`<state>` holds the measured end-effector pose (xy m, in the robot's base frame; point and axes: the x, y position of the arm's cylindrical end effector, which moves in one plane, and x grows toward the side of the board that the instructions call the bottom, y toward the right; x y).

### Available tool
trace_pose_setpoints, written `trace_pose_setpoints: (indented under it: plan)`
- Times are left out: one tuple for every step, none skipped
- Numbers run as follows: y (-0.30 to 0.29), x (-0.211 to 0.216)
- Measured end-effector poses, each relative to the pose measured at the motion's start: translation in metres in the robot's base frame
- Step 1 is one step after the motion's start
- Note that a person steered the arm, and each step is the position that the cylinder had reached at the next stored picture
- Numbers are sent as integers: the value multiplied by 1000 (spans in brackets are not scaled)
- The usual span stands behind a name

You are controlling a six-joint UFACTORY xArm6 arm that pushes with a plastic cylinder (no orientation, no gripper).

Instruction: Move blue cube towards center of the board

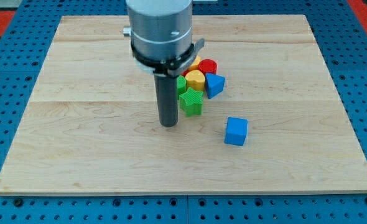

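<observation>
Blocks are seen on a wooden board. The blue cube is found alone near the middle, at about 4 o'clock from the middle. My tip is placed at 9 o'clock from the cube, well apart from it. No pincer is carried; only a straight dark rod is seen. A green star block is just off the rod's right side. Behind it, yellow, red and another blue block are bunched together.
</observation>
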<state>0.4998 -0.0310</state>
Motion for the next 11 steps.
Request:
trace_pose_setpoints:
  plan:
    - [0,38]
    - [15,71]
    - [77,72]
    - [99,69]
    - [101,61]
    - [103,52]
    - [117,47]
    - [137,46]
    - [148,45]
    - [142,41]
    - [131,33]
